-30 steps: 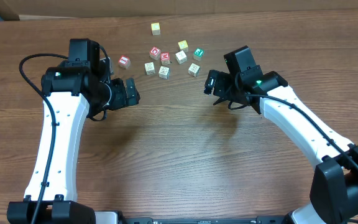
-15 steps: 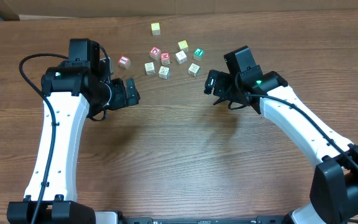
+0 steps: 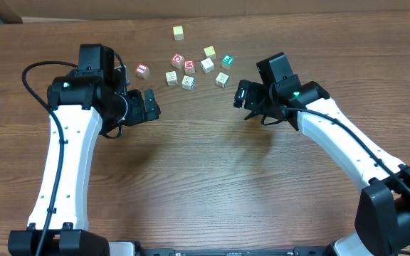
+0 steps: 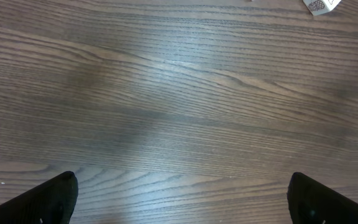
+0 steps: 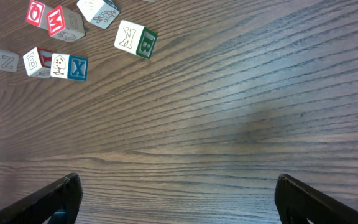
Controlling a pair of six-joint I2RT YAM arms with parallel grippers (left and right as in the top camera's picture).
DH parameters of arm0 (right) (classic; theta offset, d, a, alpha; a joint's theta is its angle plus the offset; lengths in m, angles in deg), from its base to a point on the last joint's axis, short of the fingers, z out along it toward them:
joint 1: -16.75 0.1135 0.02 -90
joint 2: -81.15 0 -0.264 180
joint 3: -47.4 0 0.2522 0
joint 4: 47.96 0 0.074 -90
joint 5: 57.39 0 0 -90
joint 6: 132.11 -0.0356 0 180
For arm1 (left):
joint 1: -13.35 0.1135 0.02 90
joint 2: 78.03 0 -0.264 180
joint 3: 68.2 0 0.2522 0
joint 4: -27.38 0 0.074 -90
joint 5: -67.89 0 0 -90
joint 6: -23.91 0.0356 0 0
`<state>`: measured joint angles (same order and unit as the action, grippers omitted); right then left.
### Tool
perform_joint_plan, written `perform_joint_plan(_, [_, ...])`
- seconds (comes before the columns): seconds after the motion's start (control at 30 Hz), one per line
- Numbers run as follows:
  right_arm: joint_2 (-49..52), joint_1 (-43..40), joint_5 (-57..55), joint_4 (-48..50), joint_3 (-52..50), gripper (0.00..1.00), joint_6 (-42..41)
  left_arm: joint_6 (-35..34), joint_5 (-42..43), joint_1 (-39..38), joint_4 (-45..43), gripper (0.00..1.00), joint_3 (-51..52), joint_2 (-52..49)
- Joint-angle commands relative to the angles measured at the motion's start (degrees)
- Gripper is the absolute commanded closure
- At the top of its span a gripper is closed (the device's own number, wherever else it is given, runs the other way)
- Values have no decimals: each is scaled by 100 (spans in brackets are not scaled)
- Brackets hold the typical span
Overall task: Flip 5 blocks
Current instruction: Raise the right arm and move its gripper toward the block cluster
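so both pincers are spread wide and empty: the left gripper [image 3: 149, 107] and right gripper [image 3: 241, 94] hover over the bare table [image 3: 205, 178], short of the blocks [image 3: 187, 82] clustered at the far middle. this looks like the approach; next, reach in and pinch one. the nearest block [image 5: 135, 39] reads "k" and "b".

No visible chg anywhere vs 1 s ago

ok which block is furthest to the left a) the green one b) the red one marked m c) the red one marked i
c, the red i block lies apart at the left end of the group, with the red m block and green block further right.
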<state>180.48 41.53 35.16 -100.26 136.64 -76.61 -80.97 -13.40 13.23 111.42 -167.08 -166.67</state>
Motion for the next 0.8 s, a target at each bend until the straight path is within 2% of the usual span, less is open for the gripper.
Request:
perform_joint_plan(0.0, [-17, -9, -55, 37, 103, 0, -24, 7, -20, 11, -11, 0, -129, -22])
perform_joint_plan(0.37, [-17, -9, 118, 9, 103, 0, -22, 7, -20, 11, -11, 0, -129, -22])
perform_joint_plan(0.47, [-20, -13, 109, 280, 105, 0, 170, 7, -22, 11, -11, 0, -129, -22])
perform_joint_plan(0.5, [-20, -13, 114, 385, 111, 7, 306, 7, -20, 11, -11, 0, -129, -22])
perform_joint_plan(0.53, [-20, -20, 114, 455, 149, 26, 275, 7, -22, 11, -11, 0, -129, -22])
perform_joint_plan(0.6, [-20, -70, 114, 317, 387, 50, 20, 4, -22, 11, -11, 0, -129, -22])
perform_joint_plan(0.77, [98, -232, 28, -501, 1545, 60, -26, 7, -22, 11, -11, 0, -129, -22])
